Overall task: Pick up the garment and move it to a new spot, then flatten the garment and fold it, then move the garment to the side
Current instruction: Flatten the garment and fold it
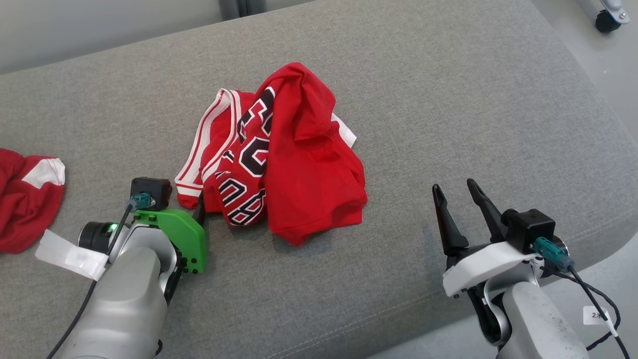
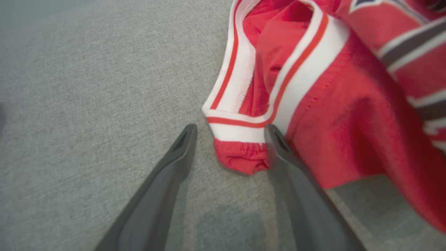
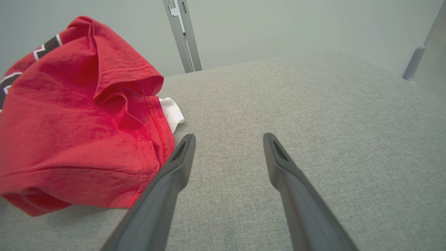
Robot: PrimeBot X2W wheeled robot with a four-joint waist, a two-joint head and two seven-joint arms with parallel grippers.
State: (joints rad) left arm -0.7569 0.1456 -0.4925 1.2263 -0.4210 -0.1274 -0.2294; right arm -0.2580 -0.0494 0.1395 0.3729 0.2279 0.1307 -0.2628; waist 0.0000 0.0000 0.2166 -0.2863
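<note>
Straddling garment [image 1: 309, 169] hem, left end effector [image 2: 230, 134] open, empty, right end effector [image 1: 454, 185] open nearby

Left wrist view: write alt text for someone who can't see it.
The open left gripper has its two dark fingers on either side of the striped white-trimmed corner of a crumpled red jersey, which lies on a grey cushion.

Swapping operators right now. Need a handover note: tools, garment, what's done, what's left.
Left tool: open, with the white-banded corner of the red jersey between its fingers, not closed on it.
Right tool: open and holding nothing, over the grey cushion to the jersey's right.
Jersey: a crumpled heap mid-cushion. Second red garment lies at the far left.
Done: nothing, going by the heap.
Left: grasp, move, flatten, fold, set aside.
</note>
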